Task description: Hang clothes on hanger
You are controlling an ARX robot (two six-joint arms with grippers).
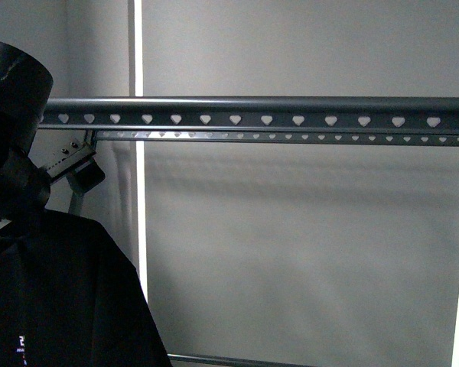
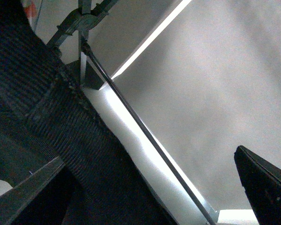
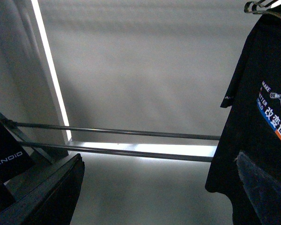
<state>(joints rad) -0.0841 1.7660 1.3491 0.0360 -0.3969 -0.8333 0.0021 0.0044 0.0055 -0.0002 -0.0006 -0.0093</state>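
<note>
The black T-shirt [image 1: 69, 298] hangs at the lower left of the front view, below the dark grey rack's rail [image 1: 268, 118] with its heart-shaped holes. In the right wrist view the T-shirt [image 3: 257, 112] shows its white and blue print and hangs from a small silver hanger [image 3: 260, 5]. My right gripper [image 3: 154, 192] is open and empty, with one finger [image 3: 262, 187] in front of the shirt's hem. My left gripper [image 2: 150, 197] is open, with the shirt's ribbed black fabric [image 2: 51, 112] close beside one finger [image 2: 28, 192]. The left arm [image 1: 15, 115] fills the front view's upper left.
The rack's crossed legs [image 2: 84, 18] and a thin lower rod [image 2: 145, 133] show in the left wrist view. Two lower bars [image 3: 117, 133] run across the right wrist view. A second black cloth printed "MANOID" [image 3: 4, 152] hangs at that view's left. A grey wall with a bright strip [image 1: 139, 191] stands behind.
</note>
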